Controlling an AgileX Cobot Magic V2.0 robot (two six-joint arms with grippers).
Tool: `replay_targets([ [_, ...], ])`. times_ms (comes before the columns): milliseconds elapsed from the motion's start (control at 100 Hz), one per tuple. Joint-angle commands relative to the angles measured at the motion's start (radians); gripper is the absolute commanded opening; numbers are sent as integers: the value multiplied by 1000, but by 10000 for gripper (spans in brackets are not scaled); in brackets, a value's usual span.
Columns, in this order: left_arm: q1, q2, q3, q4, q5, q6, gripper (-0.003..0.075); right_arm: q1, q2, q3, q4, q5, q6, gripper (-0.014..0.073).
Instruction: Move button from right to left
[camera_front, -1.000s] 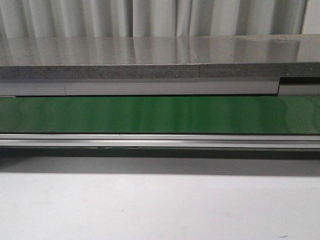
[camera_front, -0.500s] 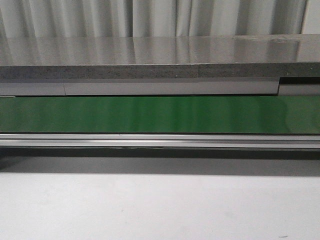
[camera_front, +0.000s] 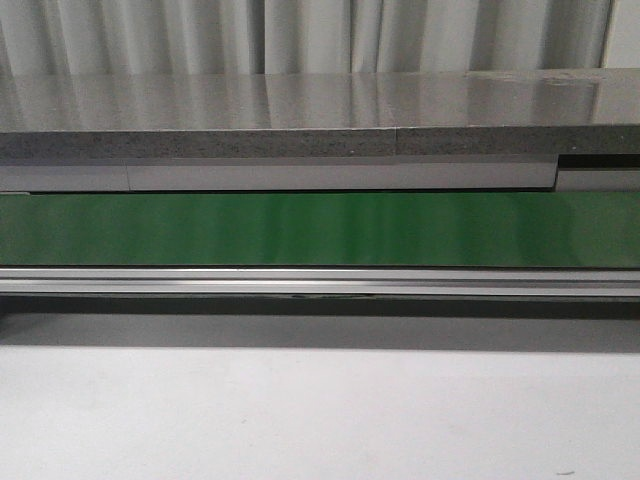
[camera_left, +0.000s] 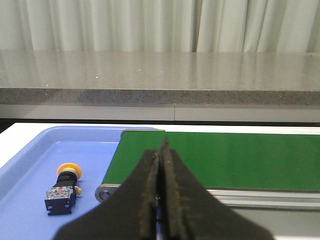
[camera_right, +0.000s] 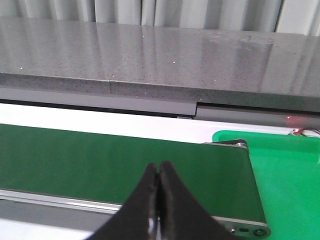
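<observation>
**Button in the blue tray, cap toward the far counter**

Lying on its side in the blue tray (camera_left: 30, 165), the button (camera_left: 64, 186): yellow cap at the far end, dark boxy body with tiny blue and red details at the near end. Long axis running near to far, tilted slightly, cap pointing toward the grey counter (camera_left: 160, 75). Just beside the roller end of the green conveyor belt (camera_left: 225, 160), not touching it. Seen only from the left wrist camera, together with the left gripper (camera_left: 160, 200), fingers pressed together and holding nothing, apart from the button.

From the front camera, only the green belt (camera_front: 320, 230), its metal rail (camera_front: 320, 282), the counter behind and the white table (camera_front: 320, 420); no button, tray or arm there.

From the right wrist camera, the right gripper (camera_right: 158, 200), likewise pressed together on nothing, above the belt's other end, with a green tray (camera_right: 285, 175) beside that end.
</observation>
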Motion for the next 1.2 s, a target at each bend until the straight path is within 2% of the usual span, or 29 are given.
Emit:
replay_targets([
  [0,2,-31,45,-10,-62,-13,-20,1,10,-24,-4,-80,-2,-67],
  [150,2,-31,45,-10,-11,-13,-20,1,10,-24,-4,-80,-2,-67],
  [1190,2,-31,45,-10,-20,-13,-20,1,10,-24,-4,-80,-2,-67],
])
